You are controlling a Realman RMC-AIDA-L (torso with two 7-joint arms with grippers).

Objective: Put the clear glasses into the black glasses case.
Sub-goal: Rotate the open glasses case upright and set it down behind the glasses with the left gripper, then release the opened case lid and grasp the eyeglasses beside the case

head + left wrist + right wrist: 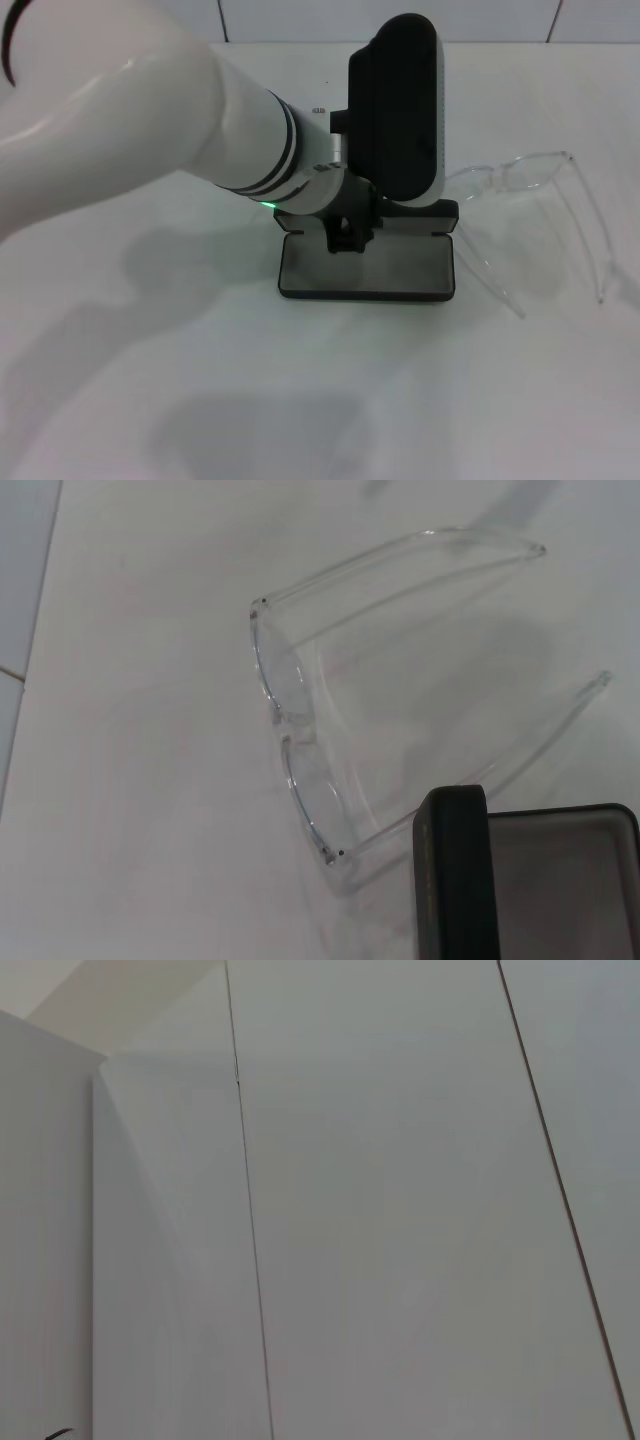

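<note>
A bare test or lab setting is suggested. A plain white table (300, 400) fills the head view, backed by a wall (400, 20) of white panels with thin seams. The same smooth panels (400, 1210) are seen in the right wrist view. No furnishings particular to a home or shop are shown.

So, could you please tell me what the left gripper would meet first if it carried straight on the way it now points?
Probably the black glasses case: the head view shows the gripper right at it, with the clear glasses lying open beside it. Depth is unclear, though.
</note>
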